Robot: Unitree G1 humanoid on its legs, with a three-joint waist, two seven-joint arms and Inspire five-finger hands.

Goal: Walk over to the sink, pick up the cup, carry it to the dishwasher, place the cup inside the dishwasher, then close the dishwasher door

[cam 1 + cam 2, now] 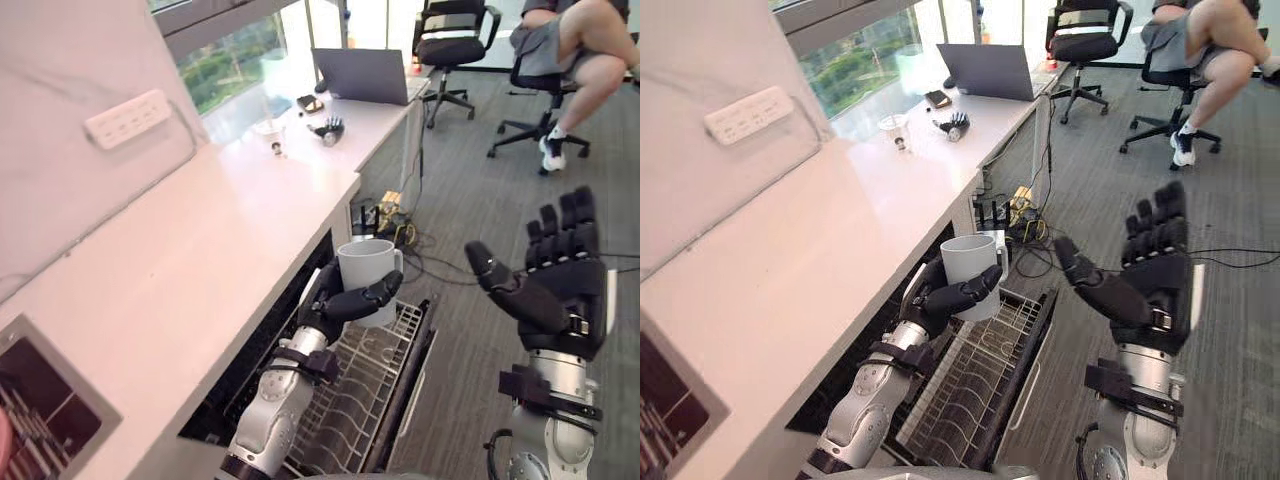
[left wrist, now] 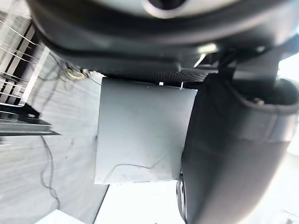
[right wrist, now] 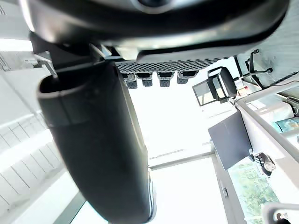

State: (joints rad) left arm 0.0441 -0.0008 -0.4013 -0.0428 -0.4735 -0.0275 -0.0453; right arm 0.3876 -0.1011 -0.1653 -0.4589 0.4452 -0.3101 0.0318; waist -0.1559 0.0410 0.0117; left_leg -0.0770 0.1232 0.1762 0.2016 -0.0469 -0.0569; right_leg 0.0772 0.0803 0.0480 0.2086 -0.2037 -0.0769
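Observation:
My left hand [image 1: 338, 301] is shut on a pale grey cup [image 1: 367, 272], fingers and thumb curled round its wall; the cup [image 2: 140, 135] shows upright in the eye views. It hangs just past the counter's front edge, above the white wire rack [image 1: 362, 385] of the open dishwasher, whose lowered door [image 1: 412, 385] juts toward the floor. My right hand [image 1: 552, 275] is raised to the right of the cup, well apart from it, open with straight fingers and holding nothing.
A white counter [image 1: 190, 280] runs along the left, with the sink's corner [image 1: 40, 400] at the near left. Far along it stand a laptop [image 1: 365, 75], a glass [image 1: 272, 132] and a spare dark hand [image 1: 330, 128]. A seated person [image 1: 590, 50] and office chairs [image 1: 452, 45] occupy the grey floor beyond.

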